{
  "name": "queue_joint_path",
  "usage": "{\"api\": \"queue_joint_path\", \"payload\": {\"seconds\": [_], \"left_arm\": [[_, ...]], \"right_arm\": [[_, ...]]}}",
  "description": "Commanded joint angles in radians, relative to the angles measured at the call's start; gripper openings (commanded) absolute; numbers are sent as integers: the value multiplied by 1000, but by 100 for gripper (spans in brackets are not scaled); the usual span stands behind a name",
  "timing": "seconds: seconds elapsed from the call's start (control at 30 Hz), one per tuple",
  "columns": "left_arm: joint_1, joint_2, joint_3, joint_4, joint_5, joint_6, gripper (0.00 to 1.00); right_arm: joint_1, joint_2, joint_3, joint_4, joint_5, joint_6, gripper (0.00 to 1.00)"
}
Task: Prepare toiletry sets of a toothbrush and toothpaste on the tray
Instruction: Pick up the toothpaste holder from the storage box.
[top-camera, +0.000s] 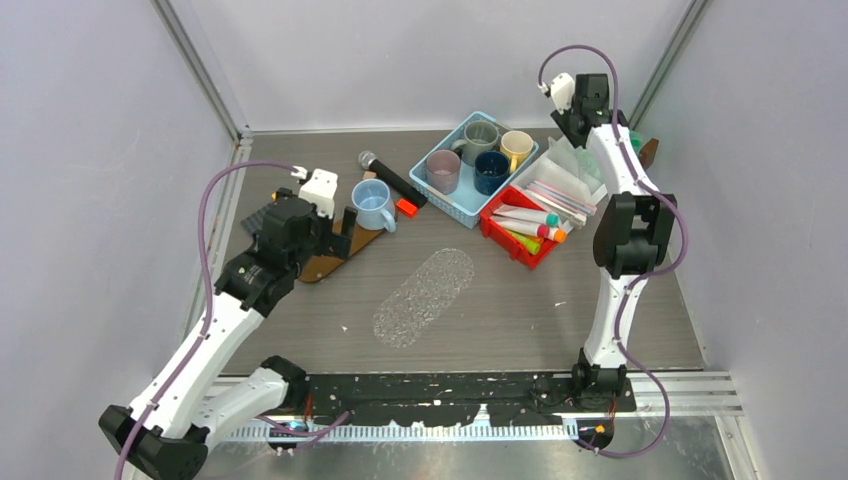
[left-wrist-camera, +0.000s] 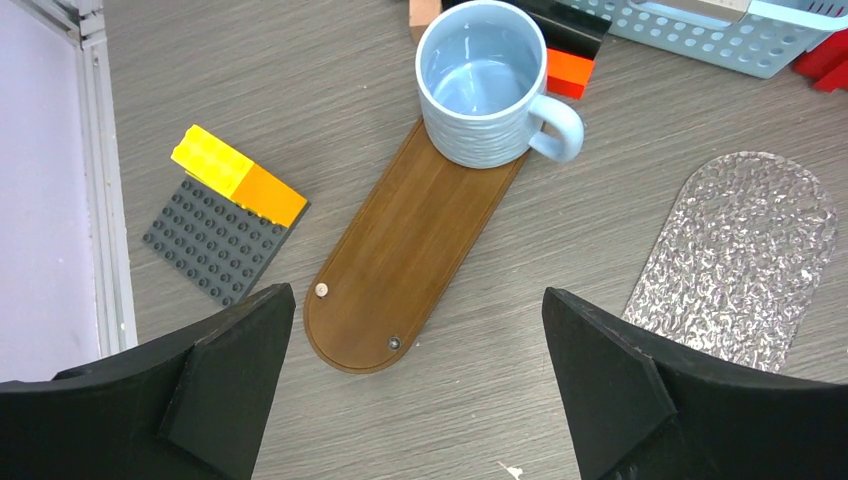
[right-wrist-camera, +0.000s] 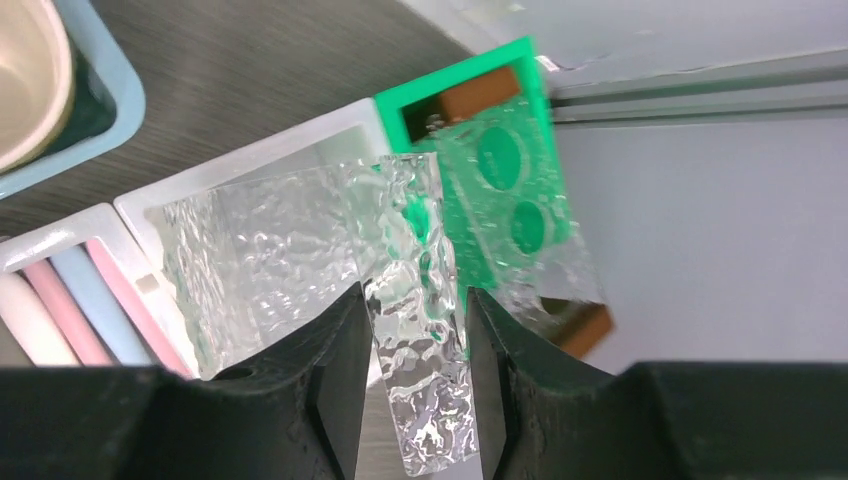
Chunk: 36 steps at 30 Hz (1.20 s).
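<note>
Item: clear crinkled plastic (right-wrist-camera: 290, 250), its edge pinched between your right gripper (right-wrist-camera: 415, 400) fingers, beside the toothbrushes (right-wrist-camera: 90, 310). Your left gripper (left-wrist-camera: 416, 300) hangs spread wide above the wooden board (left-wrist-camera: 420, 220).

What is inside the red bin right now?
The red bin holds toothpaste tubes lying side by side: white ones with teal, red and orange caps, and a green one at the near side. Whatever lies beneath them, and the bin's floor, is covered.
</note>
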Motion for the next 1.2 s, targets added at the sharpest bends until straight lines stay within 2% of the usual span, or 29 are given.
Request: {"api": "queue_joint_path", "payload": {"seconds": [0.0,0.2,0.37,0.73,0.87,1.0,1.17], "left_arm": [[-4,-36,-2,54,34,-16,99],[-4,-42,15,50,96,-53,98],[-4,-19,50,54,186,-143,98],[-4,79,178,28,348,-344,98],[-4,112,208,21,364,-404,99],[-4,149,241,19,376,-474,97],[-4,207,276,38,448,-563,96]], "right_arm": [[51,-160,-28,132,119,-71,3],[139,-269,-76,165,164,-97,1],[227,-357,-147,159,181,-98,0],[525,-599,-355,151,187,-1,0],[616,-685,-453,179,211,15,0],[688,-790,-565,197,122,12,1],[757,-913,-714,307,33,25,1]]}}
